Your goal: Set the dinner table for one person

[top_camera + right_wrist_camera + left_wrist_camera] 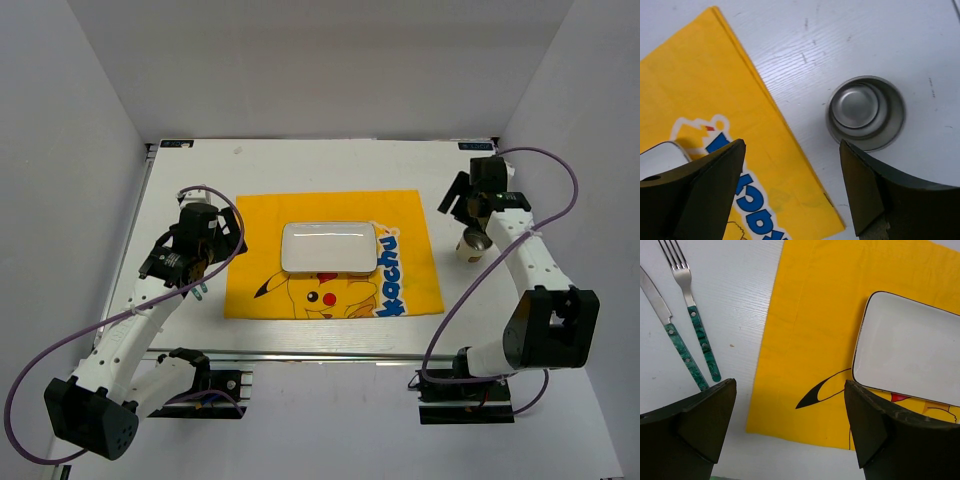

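The large white wood-grained dinner table [300,165] fills the middle of the top view and lies under both grippers as bare surface. The left gripper [790,385] hangs over its left part with the jaws spread wide and nothing between them. The right gripper [792,144], at the upper right of the top view, also stands wide and holds nothing.

A yellow cloth placemat printed with a cartoon character [260,215] lies in the table's centre, and a small white rectangular plate with a dark rim [328,247] rests on it. In the left wrist view, a fork with a green marbled handle [692,315] and a matching knife [670,330] lie side by side at the upper left, off the placemat. In the right wrist view, a round metal cup [867,112] stands upright on bare table just beside the placemat's edge, close to the right finger.
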Controlling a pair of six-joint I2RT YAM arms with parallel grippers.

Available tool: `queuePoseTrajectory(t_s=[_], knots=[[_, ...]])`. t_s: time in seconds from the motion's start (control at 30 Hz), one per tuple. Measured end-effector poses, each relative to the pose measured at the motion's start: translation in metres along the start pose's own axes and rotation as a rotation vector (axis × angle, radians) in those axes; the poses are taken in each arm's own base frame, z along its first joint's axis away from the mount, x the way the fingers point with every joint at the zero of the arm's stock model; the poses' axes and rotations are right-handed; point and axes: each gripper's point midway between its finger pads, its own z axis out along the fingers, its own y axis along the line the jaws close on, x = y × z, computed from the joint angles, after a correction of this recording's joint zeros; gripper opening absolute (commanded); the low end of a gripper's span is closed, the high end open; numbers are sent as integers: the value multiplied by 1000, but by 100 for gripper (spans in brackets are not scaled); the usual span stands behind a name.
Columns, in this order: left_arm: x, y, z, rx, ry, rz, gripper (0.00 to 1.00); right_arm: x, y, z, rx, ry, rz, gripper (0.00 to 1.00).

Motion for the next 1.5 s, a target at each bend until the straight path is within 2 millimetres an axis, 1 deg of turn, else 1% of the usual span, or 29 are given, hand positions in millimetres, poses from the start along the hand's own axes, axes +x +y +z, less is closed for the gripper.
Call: queuePoseTrajectory(t_s=[0.07, 0.1, 0.17, 0.23, 0.33, 0.4, 0.47, 0.5, 0.53, 0.57, 0.6, 0.63, 0.67, 0.77, 0.83, 0.93, 1.0, 1.07, 1.17, 1.3, 1.4, 1.5], knots=[[0, -1, 0, 3, 2, 0, 98, 1, -14, 5, 47, 15, -1, 78], [0, -1, 0, 5, 3, 0, 98, 3, -19, 7, 62, 24, -5, 75], [1, -2, 0, 10, 5, 0, 98, 7, -27, 17, 90, 53, -13, 74], [1, -3, 0, 14, 8, 1, 98, 13, -35, 28, 115, 86, -17, 69], [2, -3, 0, 17, 9, 1, 98, 21, -46, 42, 148, 127, -16, 67], [2, -3, 0, 18, 9, 1, 98, 25, -52, 49, 164, 147, -12, 62], [2, -4, -1, 20, 10, 1, 98, 28, -57, 56, 178, 163, -7, 51], [2, -4, 0, 20, 11, 1, 98, 30, -58, 60, 182, 168, -8, 29], [2, -4, 0, 21, 11, 2, 98, 31, -60, 64, 187, 175, -13, 19], [2, -4, 0, 21, 12, 2, 98, 32, -59, 67, 182, 179, -11, 17], [2, -4, 0, 23, 13, 3, 98, 34, -60, 69, 186, 184, -10, 10], [3, -4, 0, 22, 15, 4, 98, 35, -60, 70, 187, 187, -14, 8], [3, -4, 1, 23, 19, 5, 98, 34, -60, 70, 185, 187, -20, 1], [5, -5, 2, 24, 27, 7, 98, 24, -53, 70, 162, 182, -34, 0], [5, -6, 3, 27, 30, 8, 98, 12, -40, 72, 122, 167, -48, 0], [6, -6, 2, 30, 32, 8, 98, -3, -12, 71, 36, 147, -87, 0], [6, -6, 2, 31, 32, 8, 98, -11, 14, 68, -18, 142, -133, 0], [6, -6, 2, 31, 32, 8, 98, -15, 48, 68, -77, 133, -196, 0], [6, -6, 2, 31, 32, 8, 98, -12, 102, 73, -153, 132, -293, 0], [6, -6, 2, 31, 32, 8, 98, 6, 154, 87, -195, 166, -394, 0], [6, -6, 3, 31, 33, 8, 98, 17, 177, 102, -186, 192, -447, 0], [6, -6, 3, 29, 36, 9, 98, 21, 189, 115, -153, 198, -475, 0]])
